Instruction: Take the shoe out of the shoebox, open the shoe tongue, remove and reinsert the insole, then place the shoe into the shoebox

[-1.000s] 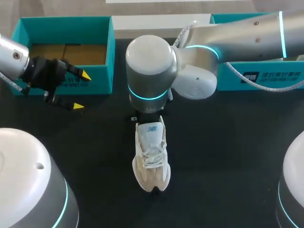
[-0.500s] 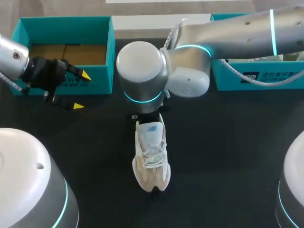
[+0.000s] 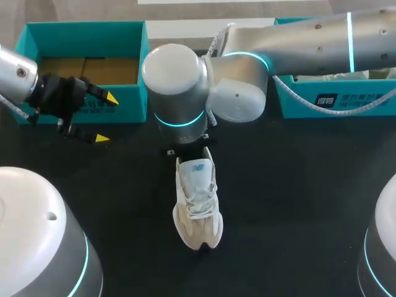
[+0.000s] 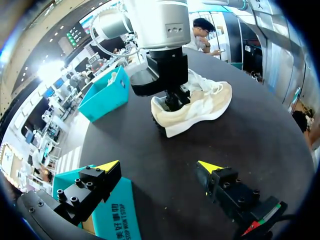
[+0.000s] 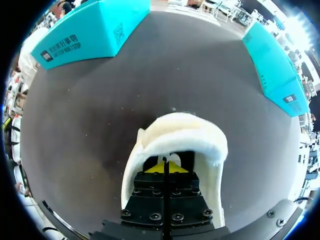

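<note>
A white and beige shoe point(image 3: 197, 204) lies on the dark table, toe toward the near edge. My right arm reaches in over its heel, and the wrist hides the right gripper point(image 3: 189, 150) in the head view. In the right wrist view the right gripper point(image 5: 166, 167) is shut, its yellow tips down inside the heel opening behind the fleecy collar point(image 5: 182, 132). What the tips touch is hidden. My left gripper point(image 3: 105, 118) hangs open and empty in front of the teal shoebox point(image 3: 143, 68). The left wrist view shows the left gripper point(image 4: 159, 166) well short of the shoe point(image 4: 205, 102).
A second teal box point(image 3: 337, 102) stands at the back right under my right arm. In the left wrist view that box point(image 4: 105, 95) lies beyond the shoe, and the shoebox point(image 4: 112, 217) sits just under my left finger.
My right arm's wrist has shifted a little to the left over the shoe's heel. The shoe and my left arm have stayed where they were.
</note>
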You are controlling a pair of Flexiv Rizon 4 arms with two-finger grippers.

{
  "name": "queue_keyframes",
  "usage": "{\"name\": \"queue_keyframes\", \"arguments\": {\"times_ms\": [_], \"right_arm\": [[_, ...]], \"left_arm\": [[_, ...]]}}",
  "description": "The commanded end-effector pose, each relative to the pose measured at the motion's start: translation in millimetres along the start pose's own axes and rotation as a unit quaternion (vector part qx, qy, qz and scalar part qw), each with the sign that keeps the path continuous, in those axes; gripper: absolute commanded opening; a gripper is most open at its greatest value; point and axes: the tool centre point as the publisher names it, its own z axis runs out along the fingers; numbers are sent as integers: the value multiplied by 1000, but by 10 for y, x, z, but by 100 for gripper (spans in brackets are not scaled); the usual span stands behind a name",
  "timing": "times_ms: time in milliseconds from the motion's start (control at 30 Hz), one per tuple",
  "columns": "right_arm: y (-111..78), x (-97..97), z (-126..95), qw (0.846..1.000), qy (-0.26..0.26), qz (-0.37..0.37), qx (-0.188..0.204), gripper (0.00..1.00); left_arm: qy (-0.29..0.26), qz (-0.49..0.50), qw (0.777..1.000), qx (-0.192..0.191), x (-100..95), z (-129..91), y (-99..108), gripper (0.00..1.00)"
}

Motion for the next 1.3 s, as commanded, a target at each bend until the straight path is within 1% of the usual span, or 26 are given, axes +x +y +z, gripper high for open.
{"name": "queue_keyframes", "arguments": {"times_ms": [33,167,300,367,467,600,733,767,867,967,1067,1133,1167,1200,1233,1267,1300], "right_arm": [[-18,-82,-35,1000,2,-7,19,0],[-71,-87,86,999,2,-11,35,0],[-102,-70,218,999,14,-14,51,0],[-119,-60,258,998,16,-20,66,0],[-162,-69,257,997,17,-18,75,0],[-198,-92,62,996,17,-14,88,0],[-234,-124,-264,995,11,-11,103,0],[-247,-119,-345,994,14,-7,112,0],[-291,-119,-492,990,24,0,138,0],[-322,-79,-607,986,29,0,164,0],[-386,-64,-626,981,41,11,187,0],[-425,-53,-620,981,34,14,190,0],[-446,-41,-607,980,48,21,191,13],[-469,-33,-580,979,47,20,199,44],[-486,-35,-564,979,47,26,195,100],[-501,-23,-553,979,58,30,194,100],[-517,-24,-536,978,57,30,199,100]], "left_arm": [[1,0,1000,-2,0,4,-2,100],[1,0,1000,-2,0,4,-2,100],[1,0,1000,-2,0,4,-2,100],[1,0,1000,-2,0,4,-2,100],[1,0,1000,-2,0,4,-2,100],[1,0,1000,-2,0,4,-2,100],[1,0,1000,-2,0,4,-2,100],[1,0,1000,-2,0,4,-2,100],[1,0,1000,-2,0,4,-2,100],[1,0,1000,-2,0,4,-2,100],[1,0,1000,-2,0,4,-2,100],[1,0,1000,-2,0,4,-2,100],[1,0,1000,-2,0,4,-2,100],[1,0,1000,-2,0,4,-2,100],[1,0,1000,-2,0,4,-2,100],[1,0,1000,-2,0,4,-2,100],[1,0,1000,-2,0,4,-2,100]]}}
